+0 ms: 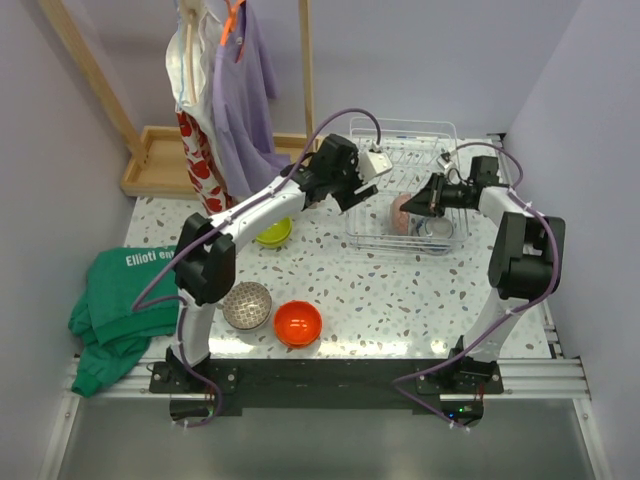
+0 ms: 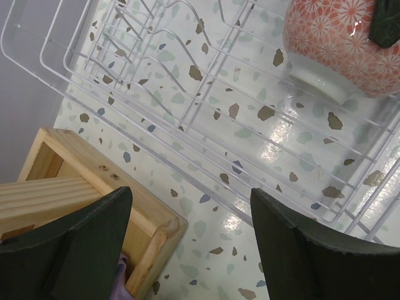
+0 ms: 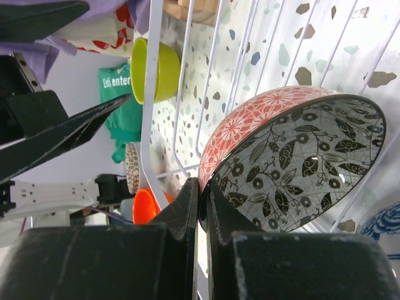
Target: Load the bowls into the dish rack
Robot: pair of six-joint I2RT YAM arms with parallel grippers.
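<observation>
My right gripper (image 3: 205, 190) is shut on the rim of a bowl (image 3: 300, 156) that is pink-red floral outside and white with dark leaves inside. It holds the bowl on edge inside the white wire dish rack (image 1: 400, 150), at the rack's front part (image 1: 402, 212). My left gripper (image 2: 190, 200) hangs open and empty over the rack's left edge, beside the wooden tray (image 2: 75, 187). The same bowl (image 2: 337, 44) shows its foot in the left wrist view. On the table lie a lime green bowl (image 1: 272, 232), a speckled bowl (image 1: 246, 304) and an orange bowl (image 1: 297, 322).
A wooden tray (image 1: 160, 160) with tall posts stands at the back left, and clothes (image 1: 225, 90) hang over it. A green garment (image 1: 115, 305) lies at the table's left edge. A blue-patterned piece (image 3: 382, 220) sits in the rack next to the held bowl.
</observation>
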